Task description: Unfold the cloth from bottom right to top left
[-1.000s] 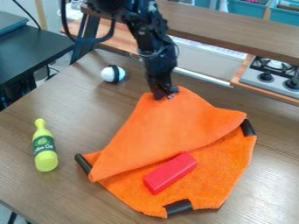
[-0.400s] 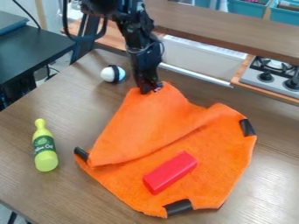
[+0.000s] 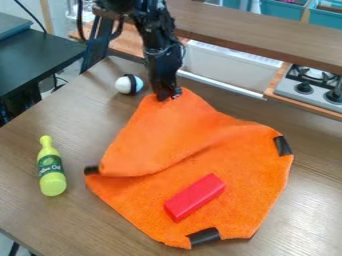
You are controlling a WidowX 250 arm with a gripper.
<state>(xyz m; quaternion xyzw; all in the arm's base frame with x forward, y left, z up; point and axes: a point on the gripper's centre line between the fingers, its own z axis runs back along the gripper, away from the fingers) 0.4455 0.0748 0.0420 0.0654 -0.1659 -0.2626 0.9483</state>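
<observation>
Brown wood grain covers the table [image 3: 67, 220], and across its middle spreads the orange cloth [image 3: 227, 160]. At the cloth's near edge is a black patch [image 3: 204, 236]; farther in, a red block [image 3: 194, 197] lies flat on the cloth, set at a slant. Left of the cloth, and apart from it, a yellow-green bottle [image 3: 51, 170] with a dark green label has its narrow neck toward the far side. Another black patch [image 3: 91, 170] shows at the cloth's left corner, partly beneath a loose, curving fold, and a third [image 3: 282, 146] marks the right corner. From the fold the cloth runs up in soft ridges to its far corner, where the black gripper [image 3: 168, 96] is closed on it. Just left of the gripper and a little beyond it, a white ball [image 3: 128, 84] with a black band sits on the table. The arm [image 3: 160, 50] comes in from the top edge. Behind are a stove [image 3: 314, 85] at right, a wooden shelf [image 3: 267, 37] and blue bins [image 3: 277, 9].
</observation>
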